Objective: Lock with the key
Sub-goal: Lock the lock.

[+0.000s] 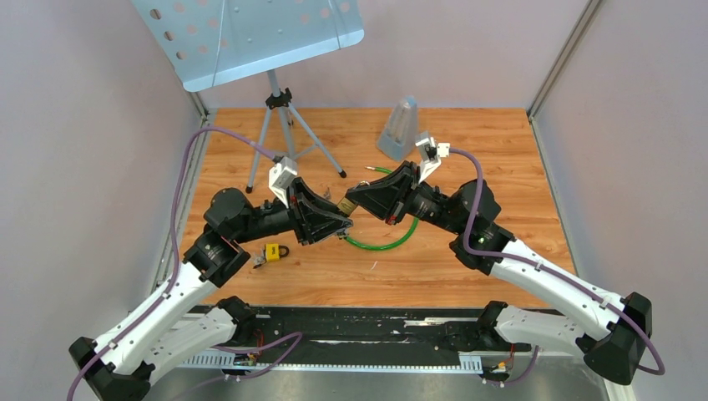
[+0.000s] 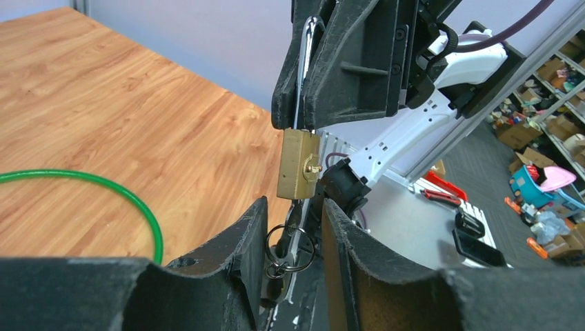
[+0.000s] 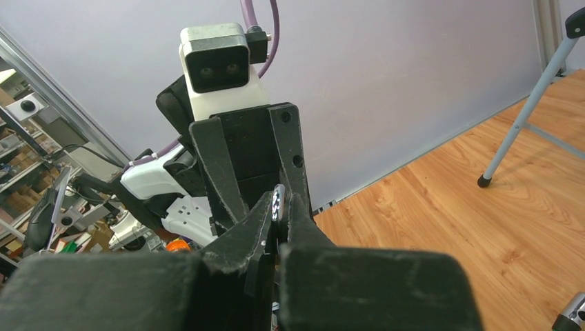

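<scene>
Above the wooden table (image 1: 501, 167), our right gripper (image 2: 298, 123) pinches the brass padlock (image 2: 296, 165) by its shackle (image 2: 305, 62), presenting the body's far end to our left gripper (image 2: 293, 207), whose fingers (image 2: 241, 234) are closing on the ringed key (image 2: 296, 231), pointing at that end for turning.

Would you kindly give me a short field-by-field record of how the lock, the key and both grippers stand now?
right gripper: shut on the shackle of the brass padlock, held above the table
left gripper: closing on the key, just under the brass padlock
key in lock: tip at the padlock's underside; seated or not, cannot tell
lying on table: yellow padlock, green cable
</scene>
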You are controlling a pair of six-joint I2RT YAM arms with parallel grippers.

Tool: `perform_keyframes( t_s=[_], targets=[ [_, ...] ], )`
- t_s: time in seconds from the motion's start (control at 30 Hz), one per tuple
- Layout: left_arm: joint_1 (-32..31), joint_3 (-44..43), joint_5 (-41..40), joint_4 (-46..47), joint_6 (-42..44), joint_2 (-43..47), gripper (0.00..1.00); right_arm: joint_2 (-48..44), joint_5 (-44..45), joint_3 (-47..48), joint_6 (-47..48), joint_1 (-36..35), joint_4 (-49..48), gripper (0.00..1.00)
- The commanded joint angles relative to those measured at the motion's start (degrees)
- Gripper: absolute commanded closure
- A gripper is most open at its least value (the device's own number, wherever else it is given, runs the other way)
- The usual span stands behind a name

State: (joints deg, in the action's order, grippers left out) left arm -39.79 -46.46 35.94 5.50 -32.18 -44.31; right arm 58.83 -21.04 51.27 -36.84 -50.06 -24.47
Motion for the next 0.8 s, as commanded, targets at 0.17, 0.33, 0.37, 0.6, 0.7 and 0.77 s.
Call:
perform_keyframes(
  t_s=[0.17, 0.33, 0.37, 0.6, 0.7, 0.77],
  targets=[
    [-0.1, -1.0, -0.6, -0.4, 2.6, 2.1, 0.66, -1.4, 1.0, 0.7, 0.3, 0.1, -2.0, 1.00],
    [-0.1, -1.0, 0.2, -0.8, 2.9, 2.0, 0.96, -1.7, 1.0, 0.6, 0.7, 0.1, -2.0, 1.00],
    [-0.1, -1.0, -0.1, -0.9, 2.9, 2.0, 1.00, -1.8, 1.0, 0.5, 0.9, 0.1, -2.1, 1.00],
    [-0.1, 0.0, 0.7, -0.6, 3.7, 2.0, 1.00, -3.9, 4.4, -1.2, 1.4, 0.1, -3.8, 1.00],
    [-0.1, 0.3, 0.5, -0.7, 3.6, 2.1, 1.00, -4.9, 5.9, -1.7, 1.7, 0.1, -4.5, 1.00],
    [-0.1, 0.5, 0.4, -0.8, 3.4, 2.2, 1.00, -5.0, 5.1, -1.5, 2.5, 0.1, -4.4, 1.00]
  ],
)
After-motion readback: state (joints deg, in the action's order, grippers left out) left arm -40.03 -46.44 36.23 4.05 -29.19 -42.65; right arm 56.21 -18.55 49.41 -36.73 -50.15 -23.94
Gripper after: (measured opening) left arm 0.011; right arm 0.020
